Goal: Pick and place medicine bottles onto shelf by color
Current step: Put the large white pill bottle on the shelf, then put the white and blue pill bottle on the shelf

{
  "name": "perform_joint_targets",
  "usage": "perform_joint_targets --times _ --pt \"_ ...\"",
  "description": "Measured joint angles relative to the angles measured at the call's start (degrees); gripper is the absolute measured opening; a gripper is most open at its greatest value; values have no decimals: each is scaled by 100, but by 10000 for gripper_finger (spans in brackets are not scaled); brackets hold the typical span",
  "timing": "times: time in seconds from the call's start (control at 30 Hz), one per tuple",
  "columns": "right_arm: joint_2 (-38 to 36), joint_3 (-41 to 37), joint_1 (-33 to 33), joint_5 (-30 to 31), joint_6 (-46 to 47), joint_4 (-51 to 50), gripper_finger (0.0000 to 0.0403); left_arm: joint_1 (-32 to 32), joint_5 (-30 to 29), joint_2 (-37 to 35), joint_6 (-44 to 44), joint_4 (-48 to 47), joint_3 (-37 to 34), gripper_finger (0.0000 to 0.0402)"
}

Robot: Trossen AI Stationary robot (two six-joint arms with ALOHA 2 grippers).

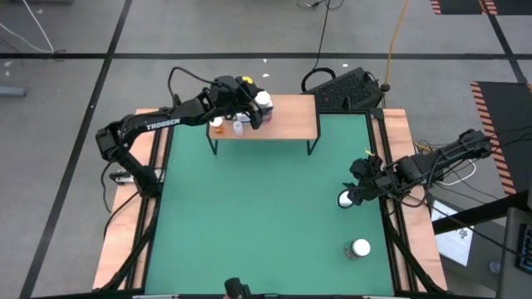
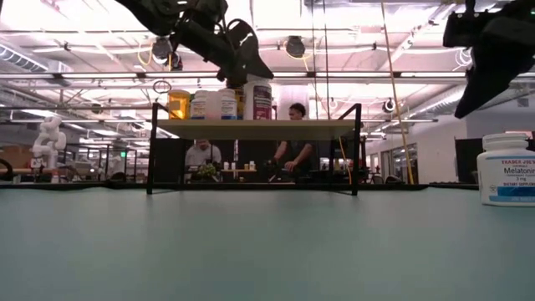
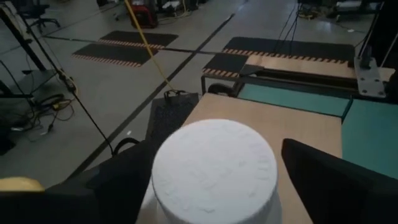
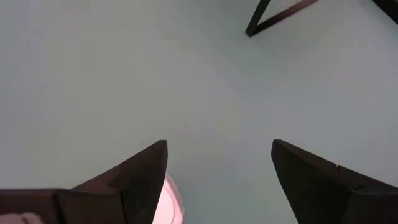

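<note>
Filling the left wrist view, a round white lid [image 3: 214, 171] tops an upright, larger bottle [image 1: 263, 103] between the left gripper's [image 1: 256, 112] spread fingers on the light-wood shelf [image 1: 291, 120]. At four o'clock, the right gripper [image 1: 357, 188] hangs open above a white-capped bottle [image 1: 345, 199] on the green mat [image 1: 249, 216].

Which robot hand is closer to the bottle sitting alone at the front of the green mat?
Right. The right gripper hovers a little behind that bottle; the left gripper is far off over the shelf.
</note>
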Motion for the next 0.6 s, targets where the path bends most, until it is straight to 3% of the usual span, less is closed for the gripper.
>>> perform_joint_targets --times 0.17,0.43,0.6 --pt "0 0 0 185 114 106 281 -124 -5 -294 86 8 0 382" --pt "0 0 -2 711 78 357 281 -739 -197 -1066 278 47 10 373" --pt "0 0 -1 269 -52 332 281 -1699 -144 -1135 463 -25 20 372"
